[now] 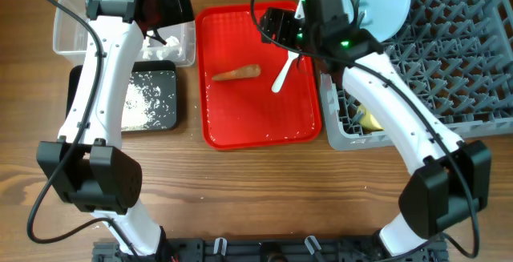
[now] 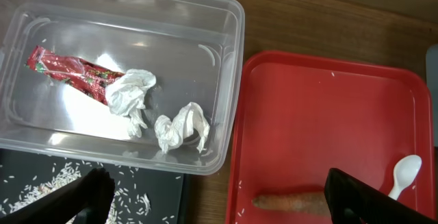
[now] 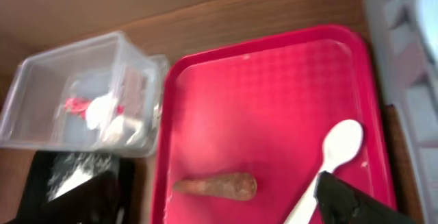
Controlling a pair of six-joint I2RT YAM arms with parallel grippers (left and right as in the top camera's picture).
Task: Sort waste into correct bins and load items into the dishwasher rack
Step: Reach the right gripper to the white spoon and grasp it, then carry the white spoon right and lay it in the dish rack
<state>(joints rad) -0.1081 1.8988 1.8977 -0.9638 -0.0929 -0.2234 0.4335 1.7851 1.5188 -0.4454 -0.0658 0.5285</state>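
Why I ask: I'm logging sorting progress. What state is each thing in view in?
Red snack wrapper, crumpled, in clear tub.
Two tissues, crumpled, in clear tub.
Loose rice, strewn in black tray.
Carrot, lying on red serving tray.
White spoon, lying on red serving tray.
Light-blue plate, propped upright in dishwasher rack.
Left end effector, open, empty.
Right end effector, open, empty.

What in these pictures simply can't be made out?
Overhead: left arm covers most of the clear tub, hiding its contents.
Overhead: right arm hides most of a yellow item in the rack.
Left wrist: gripper finger hides the carrot's right end.
Right wrist: blur smears the tub's contents.
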